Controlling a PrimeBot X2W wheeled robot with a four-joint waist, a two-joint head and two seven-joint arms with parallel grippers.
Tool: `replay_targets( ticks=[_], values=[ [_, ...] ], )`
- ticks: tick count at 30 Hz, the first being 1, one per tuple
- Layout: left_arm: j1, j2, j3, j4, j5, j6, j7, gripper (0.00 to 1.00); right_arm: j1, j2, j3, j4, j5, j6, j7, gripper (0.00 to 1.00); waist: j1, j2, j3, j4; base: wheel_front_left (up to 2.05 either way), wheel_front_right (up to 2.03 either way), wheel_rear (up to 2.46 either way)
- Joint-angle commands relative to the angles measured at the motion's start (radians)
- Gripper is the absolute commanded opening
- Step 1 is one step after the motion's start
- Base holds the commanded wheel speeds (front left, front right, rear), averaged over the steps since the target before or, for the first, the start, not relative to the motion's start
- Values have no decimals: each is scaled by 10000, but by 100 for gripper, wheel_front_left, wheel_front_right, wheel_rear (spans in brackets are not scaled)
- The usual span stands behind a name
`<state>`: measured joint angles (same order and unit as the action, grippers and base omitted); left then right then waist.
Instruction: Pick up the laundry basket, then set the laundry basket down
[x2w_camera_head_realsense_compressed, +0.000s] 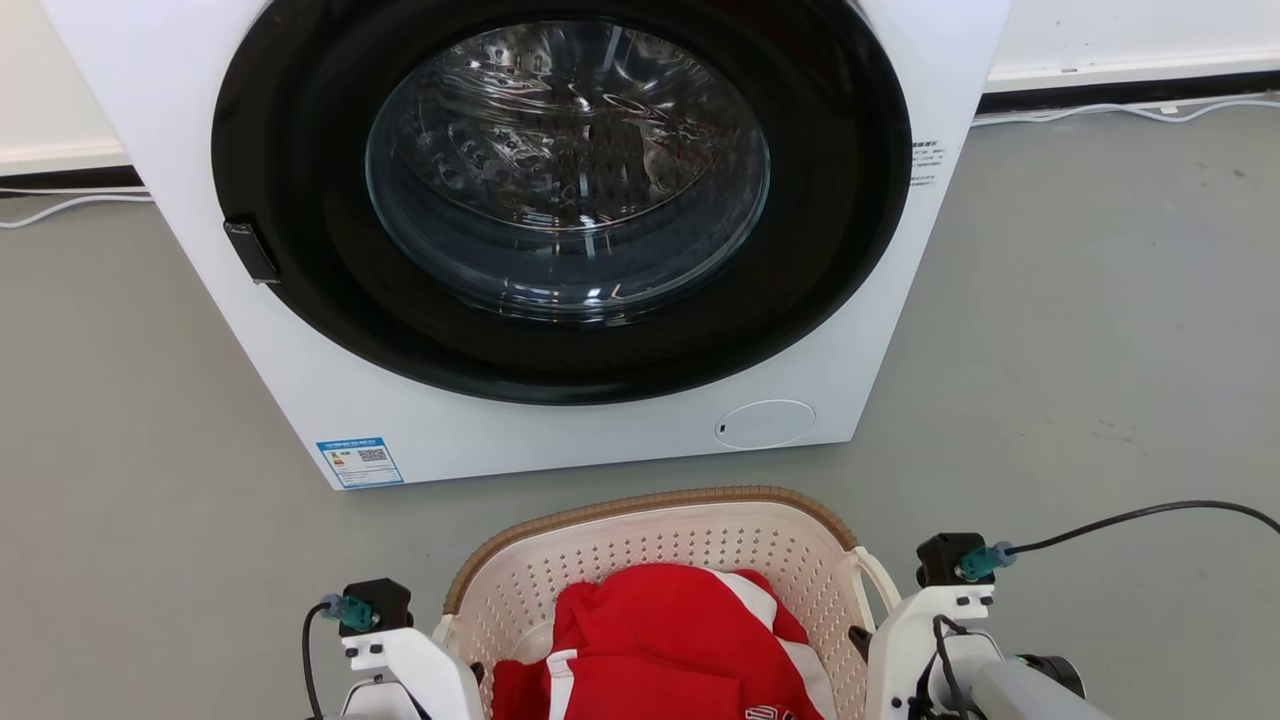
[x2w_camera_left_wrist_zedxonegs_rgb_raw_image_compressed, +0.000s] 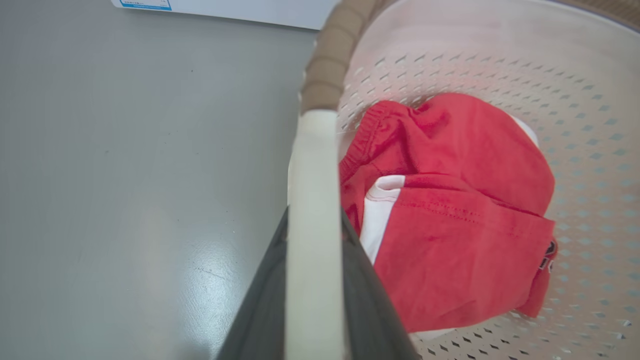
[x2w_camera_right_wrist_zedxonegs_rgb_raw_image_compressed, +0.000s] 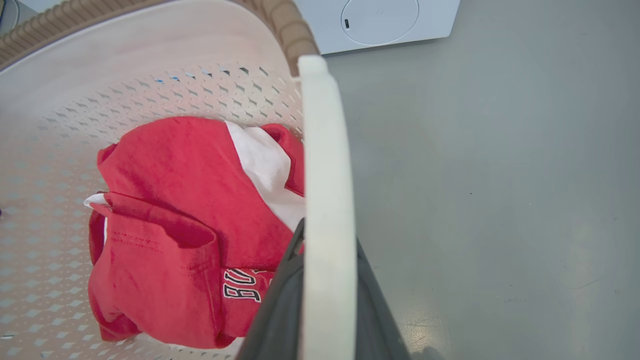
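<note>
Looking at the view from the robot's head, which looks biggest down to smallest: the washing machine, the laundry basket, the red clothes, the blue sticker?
1. washing machine
2. laundry basket, cut off by the bottom edge
3. red clothes inside it, also cut off
4. blue sticker on the machine's front

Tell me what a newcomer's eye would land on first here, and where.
The white washing machine dominates the top of the head view with its black-ringed glass door. Below it in that view, the laundry basket holds a bright red and white garment. The left gripper clamps the basket's left handle, and the right gripper clamps its right handle.
</note>
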<state>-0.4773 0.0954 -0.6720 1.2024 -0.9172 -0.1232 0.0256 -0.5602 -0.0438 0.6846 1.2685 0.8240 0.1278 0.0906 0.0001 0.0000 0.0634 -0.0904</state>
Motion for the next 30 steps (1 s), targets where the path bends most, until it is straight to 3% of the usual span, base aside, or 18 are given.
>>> replay_targets(
  ticks=[1, 30],
  values=[
    [-298, 513, 133, 8, -15, -75, -116, 0, -407, -209, 154, -19, 84, 29, -222, 0, 0, 0, 17, 5, 0, 0, 0],
    [-802, 518, -581, 345, -714, -75, -665, 0, -755, -158, 729, 73, 524, 29, -453, 0, 0, 0, 643, -74, 0, 0, 0]
  ],
)
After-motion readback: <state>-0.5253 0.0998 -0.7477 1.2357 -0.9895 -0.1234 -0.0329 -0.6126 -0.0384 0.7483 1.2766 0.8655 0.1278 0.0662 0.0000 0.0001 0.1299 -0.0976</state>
